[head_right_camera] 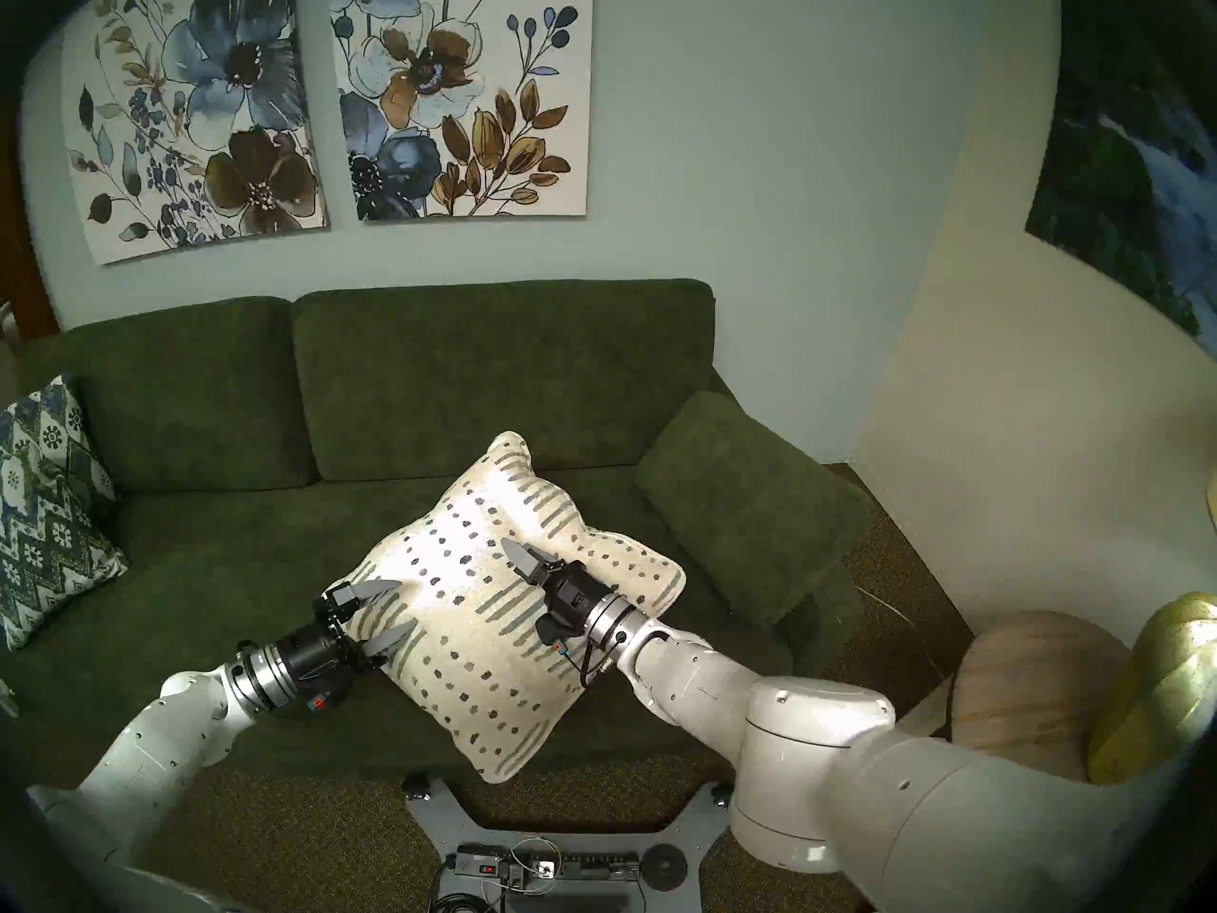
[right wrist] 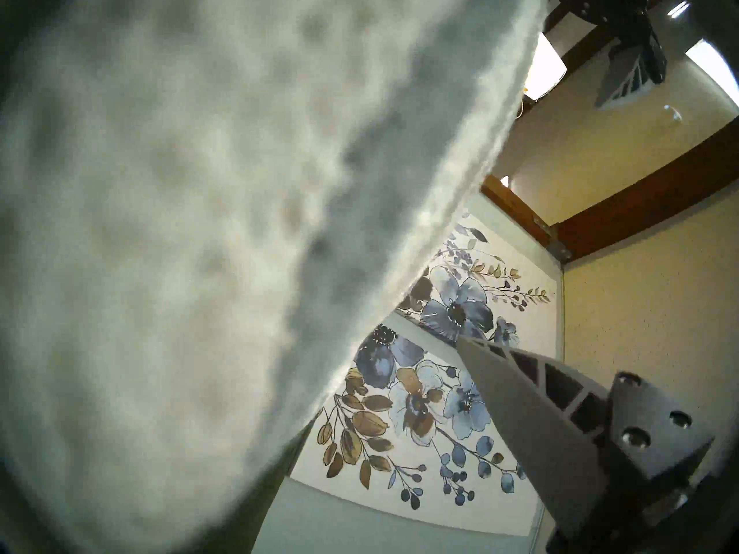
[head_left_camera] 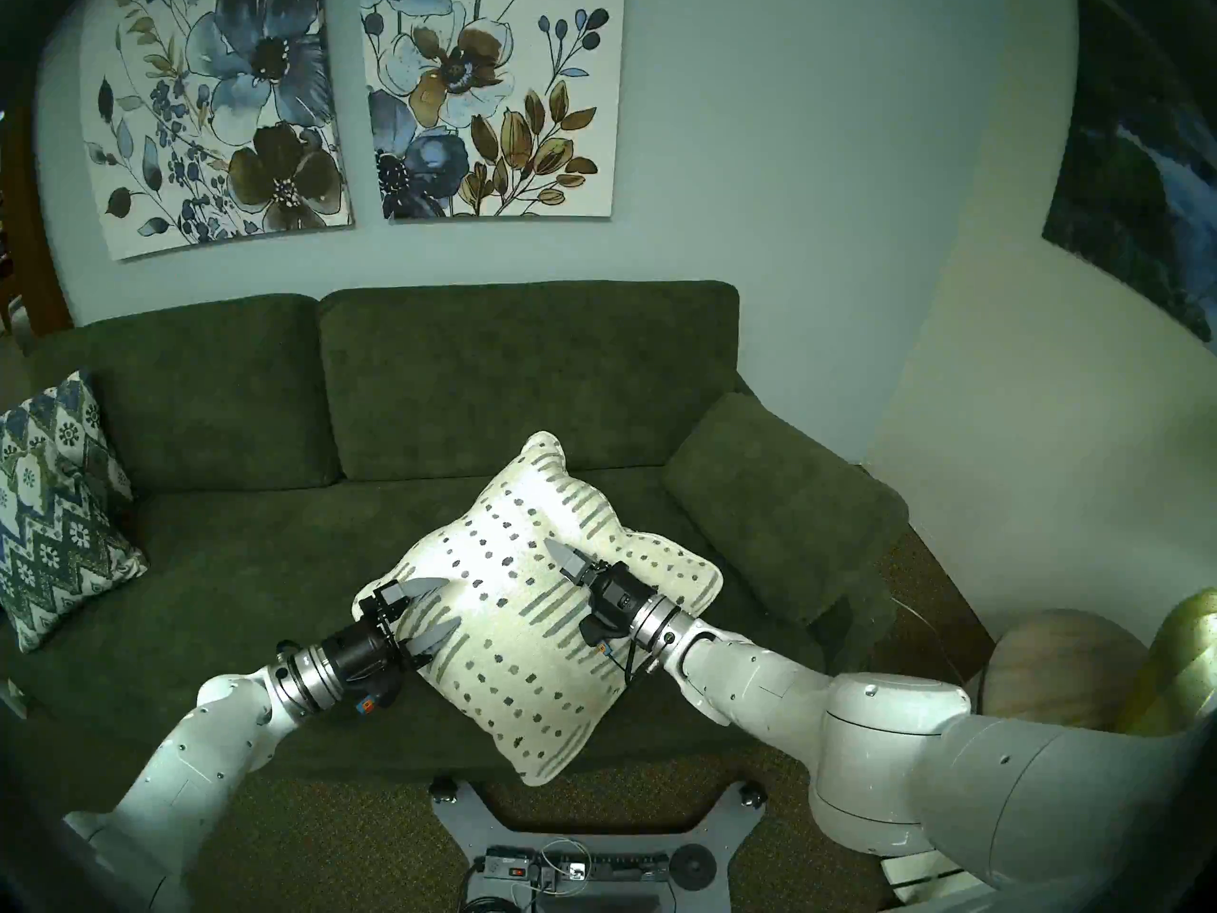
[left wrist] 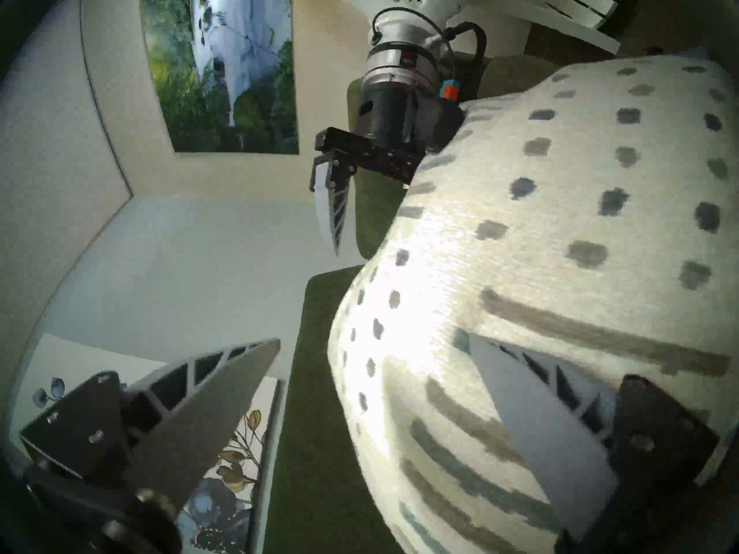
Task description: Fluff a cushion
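Note:
The cream cushion (head_left_camera: pixel 527 635) with grey-green dots and dash stripes is tilted on one corner over the sofa seat, between my two grippers. My left gripper (head_left_camera: pixel 451 603) is open at its left corner, one finger lying against the patterned face. In the left wrist view one finger (left wrist: pixel 532 413) rests on the cushion (left wrist: pixel 560 221) and the other is free. My right gripper (head_left_camera: pixel 566 559) is open at the cushion's right edge, with one finger on top and the other hidden behind the fabric. In the right wrist view the blurred cushion (right wrist: pixel 160 221) fills the left side beside that finger (right wrist: pixel 540 413).
The dark green sofa (head_left_camera: pixel 230 595) has a blue-green zigzag pillow (head_left_camera: pixel 53 496) at its left end and a padded armrest (head_left_camera: pixel 777 496) on the right. My base (head_left_camera: pixel 566 846) stands at the sofa's front edge. A round wooden object (head_left_camera: pixel 1067 668) sits far right.

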You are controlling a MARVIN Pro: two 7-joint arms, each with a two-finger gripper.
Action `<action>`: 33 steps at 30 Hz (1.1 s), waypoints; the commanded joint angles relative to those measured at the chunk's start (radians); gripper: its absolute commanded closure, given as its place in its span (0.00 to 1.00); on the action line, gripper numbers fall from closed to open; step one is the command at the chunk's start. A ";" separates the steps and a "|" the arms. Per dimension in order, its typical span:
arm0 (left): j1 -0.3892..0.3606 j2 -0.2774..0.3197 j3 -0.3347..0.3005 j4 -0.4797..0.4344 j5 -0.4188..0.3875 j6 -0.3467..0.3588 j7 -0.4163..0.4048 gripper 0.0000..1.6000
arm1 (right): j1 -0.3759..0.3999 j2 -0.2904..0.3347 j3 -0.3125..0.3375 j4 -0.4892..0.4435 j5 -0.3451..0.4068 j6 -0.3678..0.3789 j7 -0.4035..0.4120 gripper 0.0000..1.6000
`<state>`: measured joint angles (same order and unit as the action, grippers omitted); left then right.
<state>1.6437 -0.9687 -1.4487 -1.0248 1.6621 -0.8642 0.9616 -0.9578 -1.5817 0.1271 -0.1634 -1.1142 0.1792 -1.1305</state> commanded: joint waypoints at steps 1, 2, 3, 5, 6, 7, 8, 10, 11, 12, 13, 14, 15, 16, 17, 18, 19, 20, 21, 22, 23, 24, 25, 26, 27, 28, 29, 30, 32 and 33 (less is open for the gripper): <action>-0.065 0.008 -0.021 -0.123 -0.013 0.006 0.068 0.00 | -0.110 -0.021 -0.024 0.007 -0.008 -0.023 0.018 0.00; -0.073 0.011 -0.025 -0.147 -0.015 0.007 0.069 0.00 | -0.120 -0.022 -0.023 0.007 -0.005 -0.022 0.017 0.00; -0.085 0.012 -0.029 -0.142 -0.016 0.009 0.071 0.00 | -0.100 -0.024 -0.027 0.010 -0.004 -0.027 0.019 0.00; -0.095 0.015 -0.035 -0.180 -0.019 0.011 0.072 0.00 | -0.115 -0.027 -0.026 0.011 0.000 -0.026 0.018 0.00; -0.096 0.015 -0.036 -0.192 -0.017 0.013 0.072 0.00 | -0.117 -0.030 -0.027 0.012 0.002 -0.027 0.018 0.00; -0.094 0.017 -0.037 -0.224 -0.016 0.015 0.071 0.00 | -0.129 -0.033 -0.027 0.013 0.005 -0.026 0.017 0.00; -0.088 0.015 -0.034 -0.227 -0.013 0.016 0.069 0.00 | -0.125 -0.035 -0.031 0.014 0.004 -0.030 0.019 0.00; -0.068 0.014 -0.030 -0.246 -0.011 0.017 0.066 0.00 | -0.123 -0.039 -0.041 0.021 0.007 -0.041 0.022 0.00; -0.055 0.010 -0.026 -0.237 -0.012 0.017 0.064 0.00 | -0.131 -0.038 -0.042 0.022 0.008 -0.045 0.020 0.00; -0.045 0.006 -0.022 -0.225 -0.011 0.019 0.060 0.00 | -0.125 -0.038 -0.048 0.025 0.009 -0.054 0.020 0.00; -0.045 0.006 -0.022 -0.225 -0.011 0.019 0.060 0.00 | -0.125 -0.038 -0.048 0.025 0.009 -0.054 0.020 0.00; -0.035 -0.004 -0.015 -0.200 -0.010 0.021 0.052 0.00 | -0.132 -0.035 -0.048 0.025 0.012 -0.057 0.014 0.00; -0.031 -0.015 -0.008 -0.174 -0.010 0.024 0.045 0.00 | -0.121 -0.033 -0.053 0.027 0.012 -0.066 0.012 0.00; -0.027 -0.029 0.003 -0.142 -0.007 0.028 0.033 0.00 | -0.131 -0.029 -0.049 0.025 0.016 -0.063 0.003 0.00; -0.024 -0.041 0.013 -0.118 -0.002 0.035 0.025 0.00 | -0.143 -0.027 -0.044 0.022 0.021 -0.060 -0.006 0.00; -0.013 -0.054 0.027 -0.102 0.004 0.042 0.014 0.00 | -0.118 -0.026 -0.050 0.023 0.021 -0.067 -0.011 0.00; -0.001 -0.078 0.056 -0.058 0.018 0.059 -0.002 0.00 | -0.126 -0.020 -0.038 0.017 0.031 -0.060 -0.031 0.00; -0.001 -0.078 0.056 -0.058 0.018 0.059 -0.002 0.00 | -0.126 -0.020 -0.038 0.017 0.031 -0.060 -0.031 0.00; -0.002 -0.091 0.069 -0.025 0.023 0.068 -0.005 0.00 | -0.119 -0.017 -0.037 0.017 0.035 -0.062 -0.040 0.00; 0.007 -0.096 0.079 -0.020 0.032 0.078 -0.015 0.00 | -0.109 -0.014 -0.035 0.016 0.037 -0.061 -0.048 0.00; 0.006 -0.105 0.087 0.004 0.036 0.085 -0.020 0.00 | -0.102 -0.013 -0.033 0.014 0.041 -0.062 -0.056 0.00; 0.006 -0.108 0.092 0.014 0.039 0.091 -0.028 0.00 | -0.093 -0.012 -0.033 0.012 0.043 -0.060 -0.066 0.00; -0.005 -0.115 0.097 0.044 0.042 0.098 -0.035 0.00 | -0.089 -0.012 -0.033 0.009 0.044 -0.062 -0.076 0.00; -0.014 -0.118 0.099 0.063 0.043 0.103 -0.044 0.00 | -0.085 -0.014 -0.033 0.004 0.046 -0.063 -0.086 0.00; -0.029 -0.124 0.101 0.093 0.046 0.107 -0.049 0.00 | -0.083 -0.015 -0.034 0.000 0.046 -0.065 -0.096 0.00; -0.034 -0.125 0.102 0.096 0.050 0.115 -0.061 0.00 | -0.080 -0.020 -0.035 -0.007 0.046 -0.066 -0.106 0.00; -0.038 -0.127 0.102 0.099 0.050 0.117 -0.066 0.00 | -0.080 -0.024 -0.036 -0.012 0.046 -0.068 -0.115 0.00; -0.054 -0.136 0.104 0.131 0.052 0.124 -0.071 0.00 | -0.080 -0.028 -0.038 -0.019 0.044 -0.070 -0.129 0.00; -0.069 -0.147 0.106 0.154 0.053 0.134 -0.080 0.00 | -0.083 -0.034 -0.043 -0.029 0.042 -0.075 -0.150 0.00; -0.077 -0.153 0.107 0.167 0.053 0.140 -0.084 0.00 | -0.085 -0.036 -0.044 -0.033 0.042 -0.077 -0.160 0.00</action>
<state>1.6249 -1.0695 -1.3518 -0.9478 1.7046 -0.7584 0.9201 -0.9893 -1.5923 0.1072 -0.1584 -1.0529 0.1346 -1.2428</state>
